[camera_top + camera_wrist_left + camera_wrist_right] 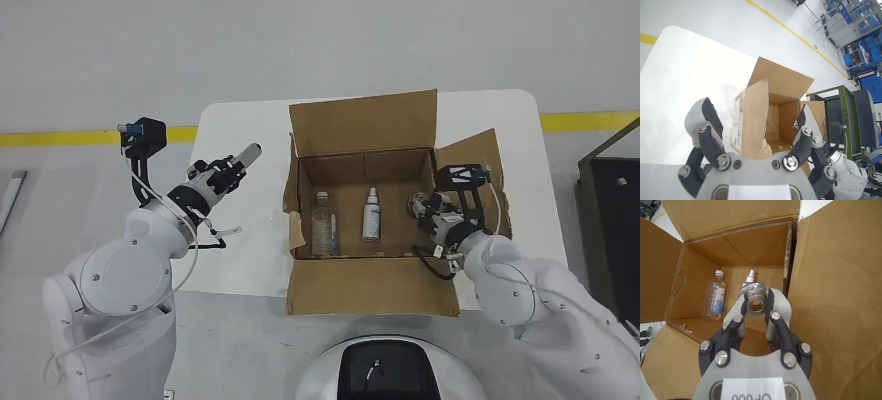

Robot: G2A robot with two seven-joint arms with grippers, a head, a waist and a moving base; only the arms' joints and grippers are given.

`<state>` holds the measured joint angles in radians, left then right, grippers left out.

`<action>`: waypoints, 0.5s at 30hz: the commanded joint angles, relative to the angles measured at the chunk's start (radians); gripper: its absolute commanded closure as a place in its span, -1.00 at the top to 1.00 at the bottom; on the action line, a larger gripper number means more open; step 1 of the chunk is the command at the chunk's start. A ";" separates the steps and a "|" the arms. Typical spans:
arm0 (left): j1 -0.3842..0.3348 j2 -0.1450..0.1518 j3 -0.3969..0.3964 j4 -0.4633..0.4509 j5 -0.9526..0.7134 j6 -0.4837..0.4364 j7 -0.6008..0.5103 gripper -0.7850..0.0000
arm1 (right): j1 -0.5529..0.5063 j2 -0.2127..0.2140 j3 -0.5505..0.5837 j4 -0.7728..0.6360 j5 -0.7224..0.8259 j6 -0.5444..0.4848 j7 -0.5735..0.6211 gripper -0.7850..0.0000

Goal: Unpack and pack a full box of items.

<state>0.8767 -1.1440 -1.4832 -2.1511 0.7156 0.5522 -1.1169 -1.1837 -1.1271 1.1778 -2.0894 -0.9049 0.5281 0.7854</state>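
An open cardboard box (365, 285) stands on the white table (240, 150). On its floor lie a clear plastic bottle (323, 224) (715, 296) and a white spray bottle (371, 214) (750, 275). My right gripper (420, 208) (756, 302) is over the box's right side, shut on a metal flanged part (755, 300) (417, 206). My left gripper (240, 162) (755, 111) hangs open above the table to the left of the box (757, 117), with nothing between its fingers.
The box flaps stand open on all sides; the right flap (836, 298) rises close beside my right gripper. A green and black cart (610, 190) (849, 121) stands off the table's right side. Bare table lies left of the box.
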 commanded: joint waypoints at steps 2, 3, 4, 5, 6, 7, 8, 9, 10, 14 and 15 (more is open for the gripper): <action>0.000 0.000 0.000 0.000 0.000 0.000 0.000 1.00 | 0.000 0.000 0.000 0.000 0.000 0.000 0.000 -1.00; 0.000 0.000 0.000 0.000 0.000 0.000 0.000 1.00 | 0.000 0.000 0.000 0.000 0.000 0.000 0.000 -1.00; 0.000 0.000 0.000 0.000 0.000 0.000 0.000 1.00 | 0.000 0.000 0.000 0.000 0.000 0.000 0.000 -1.00; 0.000 0.000 0.000 0.000 0.000 0.000 0.000 1.00 | 0.000 0.000 0.000 0.000 0.000 0.000 0.000 -1.00; 0.000 0.000 0.000 0.000 0.000 0.000 0.000 1.00 | -0.001 0.000 -0.003 -0.002 0.004 -0.010 -0.003 -1.00; 0.000 0.000 0.000 0.000 0.000 0.000 0.000 1.00 | -0.007 -0.001 -0.008 0.003 0.021 -0.044 -0.012 -1.00; 0.000 0.000 0.000 0.000 0.000 0.000 0.000 1.00 | -0.006 -0.002 -0.010 0.017 0.023 -0.065 -0.016 -1.00; 0.000 0.000 0.000 0.000 0.000 0.000 0.000 1.00 | 0.002 -0.002 -0.019 0.026 -0.008 -0.073 -0.025 -1.00; 0.000 0.000 0.000 0.000 0.000 0.000 0.000 1.00 | 0.009 -0.005 -0.036 0.027 -0.021 -0.075 -0.028 -1.00; 0.000 0.000 0.000 0.000 0.000 0.000 0.000 1.00 | 0.084 -0.025 -0.139 0.085 -0.065 -0.059 -0.022 -1.00; 0.000 0.000 0.000 0.000 0.000 0.000 0.000 1.00 | 0.111 -0.032 -0.172 0.111 -0.093 -0.044 -0.017 -1.00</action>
<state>0.8767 -1.1440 -1.4832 -2.1511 0.7156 0.5522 -1.1169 -1.1008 -1.1533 1.0408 -2.0063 -0.9681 0.4712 0.7629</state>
